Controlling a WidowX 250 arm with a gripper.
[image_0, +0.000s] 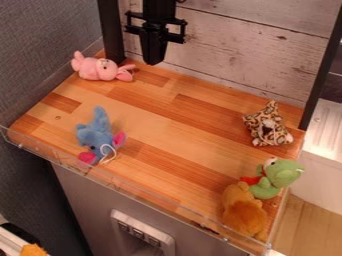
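With the tool (154, 59) looking closed up narrow, and the pink plush bunny (99, 71) lying by the black post (111, 35) on the worktop (170, 117), expect something light and squashy, best held round the middle.

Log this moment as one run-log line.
gripper: back, nearest pink plush | pink-eared blue plush: left | leopard-print plush: right | green plush, orange-brown plush: front right

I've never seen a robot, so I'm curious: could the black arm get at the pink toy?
Probably yes: its end effector hangs nearby, and nothing visible lies between it and the pink toy, though the black post close behind could crowd it.
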